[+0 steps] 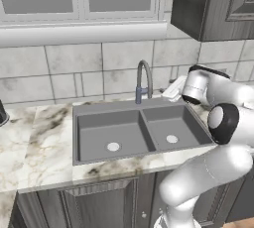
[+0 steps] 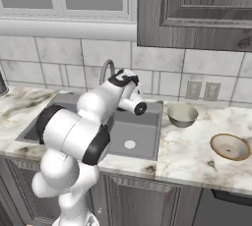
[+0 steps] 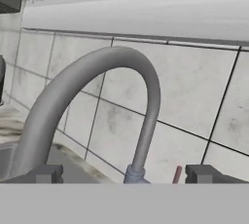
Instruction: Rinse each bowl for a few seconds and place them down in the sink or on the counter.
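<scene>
Beside the faucet (image 3: 97, 101), the hand (image 3: 124, 174) hovers wide open.

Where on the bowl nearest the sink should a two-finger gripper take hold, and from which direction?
Grip the rim of the nearer bowl, probably coming from above with one finger inside and one outside. It sits upright and open-topped on the counter; its rounded wall looks too wide and curved to pinch across. The gripper is open, near the faucet.
</scene>
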